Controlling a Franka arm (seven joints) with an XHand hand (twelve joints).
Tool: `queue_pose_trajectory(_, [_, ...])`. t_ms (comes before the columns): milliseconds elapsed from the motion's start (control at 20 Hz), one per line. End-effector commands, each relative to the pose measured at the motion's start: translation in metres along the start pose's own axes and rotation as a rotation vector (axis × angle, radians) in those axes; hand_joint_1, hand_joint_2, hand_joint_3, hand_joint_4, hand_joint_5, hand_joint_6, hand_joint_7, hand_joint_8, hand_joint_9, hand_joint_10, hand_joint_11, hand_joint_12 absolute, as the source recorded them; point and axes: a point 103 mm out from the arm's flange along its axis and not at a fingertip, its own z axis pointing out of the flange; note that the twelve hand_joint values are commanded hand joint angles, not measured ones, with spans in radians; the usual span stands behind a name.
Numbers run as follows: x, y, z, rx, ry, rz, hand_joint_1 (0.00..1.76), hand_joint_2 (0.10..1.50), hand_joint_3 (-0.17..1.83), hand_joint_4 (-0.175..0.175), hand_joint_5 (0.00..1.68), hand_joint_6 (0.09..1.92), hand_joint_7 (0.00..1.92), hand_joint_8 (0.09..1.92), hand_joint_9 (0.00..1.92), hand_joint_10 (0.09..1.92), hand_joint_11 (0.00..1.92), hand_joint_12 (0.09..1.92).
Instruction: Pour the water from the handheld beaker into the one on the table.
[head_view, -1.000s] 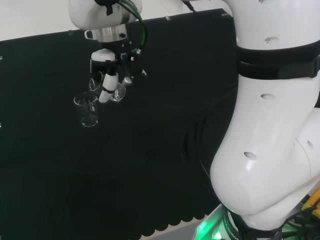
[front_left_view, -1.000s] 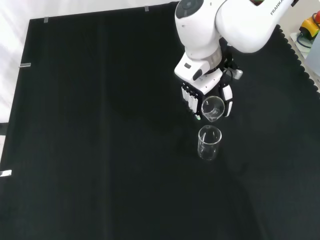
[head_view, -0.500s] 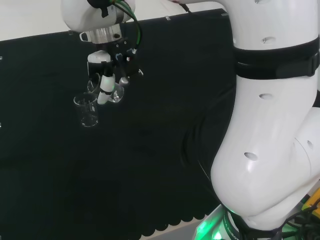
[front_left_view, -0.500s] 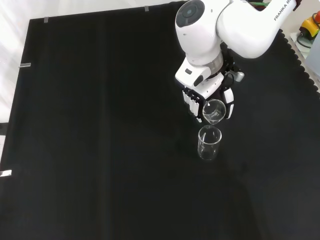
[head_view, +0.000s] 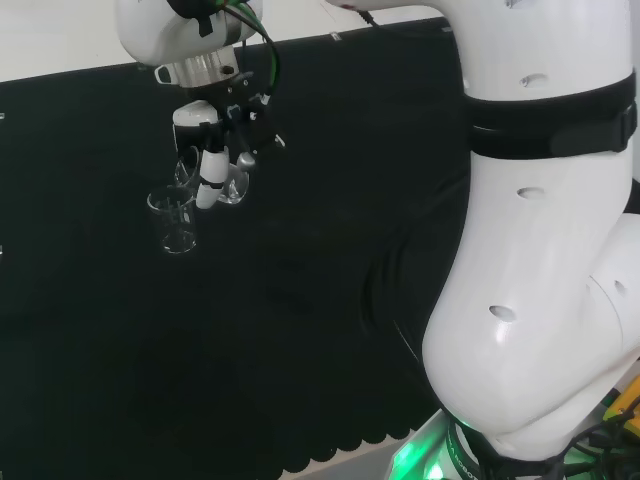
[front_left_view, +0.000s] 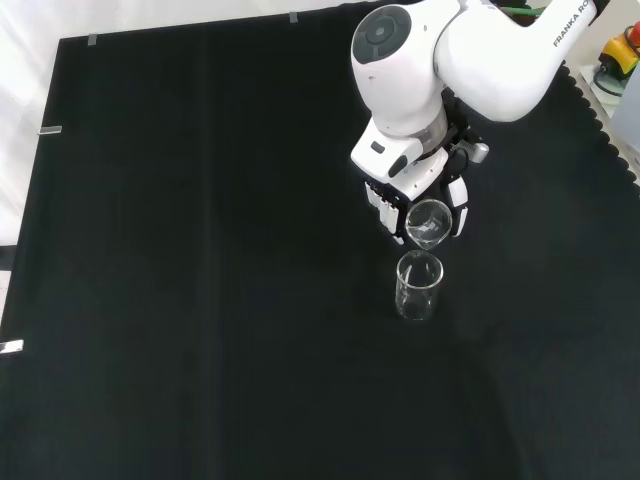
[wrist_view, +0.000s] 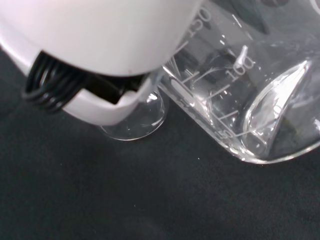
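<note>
My hand is shut on a clear glass beaker, tipped over with its mouth just above a second clear beaker that stands upright on the black cloth. From behind the arm, the hand holds the tipped beaker just right of the standing beaker. In the wrist view the held beaker lies tilted with a little water pooled near its base. The standing beaker's rim shows below a white finger.
The black cloth lies flat and bare around the two beakers. Its scalloped edge runs along the right of the front view. The arm's large white links stand at the right of the head view.
The hand has tipped the held beaker a little further and shifted slightly toward the standing beaker. The standing beaker has stayed in place.
</note>
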Motion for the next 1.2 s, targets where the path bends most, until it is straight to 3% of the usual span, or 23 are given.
queue_pose_trajectory(50, [0.003,0.002,0.000,0.023,-0.022,0.005,1.44,0.56,0.69,-0.175,1.41,0.39,1.44,0.48,1.58,0.09,1.33,0.73])
queue_pose_trajectory(1200, [0.014,0.003,-0.010,0.086,-0.133,0.031,1.44,0.56,0.70,-0.175,1.41,0.39,1.44,0.47,1.59,0.09,1.34,0.72])
